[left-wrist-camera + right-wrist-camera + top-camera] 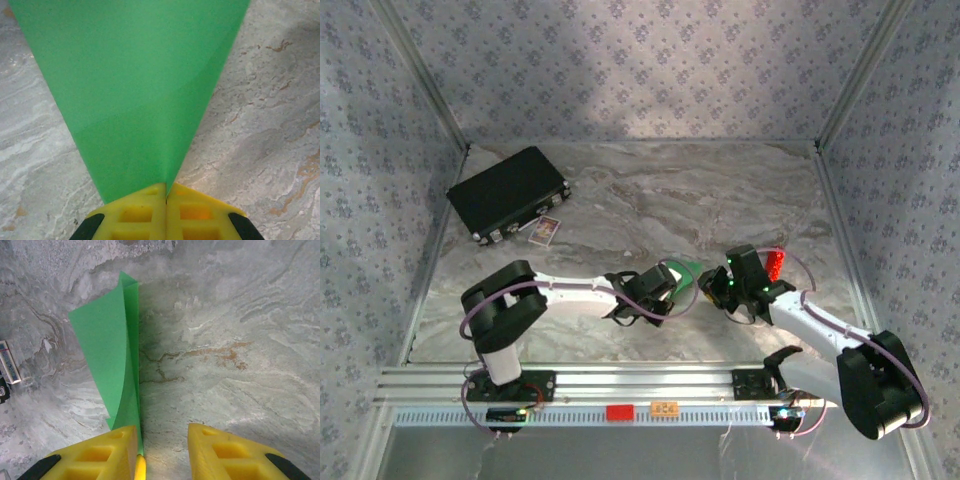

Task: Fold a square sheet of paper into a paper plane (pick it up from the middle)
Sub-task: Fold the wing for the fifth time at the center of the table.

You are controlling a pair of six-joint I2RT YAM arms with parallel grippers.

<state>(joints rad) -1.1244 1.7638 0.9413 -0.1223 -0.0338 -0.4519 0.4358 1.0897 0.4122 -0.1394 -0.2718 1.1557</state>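
- Judged a tear likely if the left end effector [166,200] and the right end effector [162,432] pulled apart once both had a grip: thin stuff, pinched at a narrow tip.
- Feared a slip too: found just a small corner of the sheet of paper [135,90] caught, so a quick swing could tug it free onto the tabletop [225,340].
- Reckoned a crooked crease probable if the right end effector closed off the fold line.
- Found the left end effector clenched on the sheet, fingers [135,217] pressed together on its narrow end, the rest fanning away.
- Found the right end effector released, its fingers apart with nothing clamped.
- Noted the folded sheet standing on edge just beside the inner face of the finger at the left of the right wrist view, off-centre in the gap.
- Placed the sheet between the two end effectors from above, near mid-tabletop.
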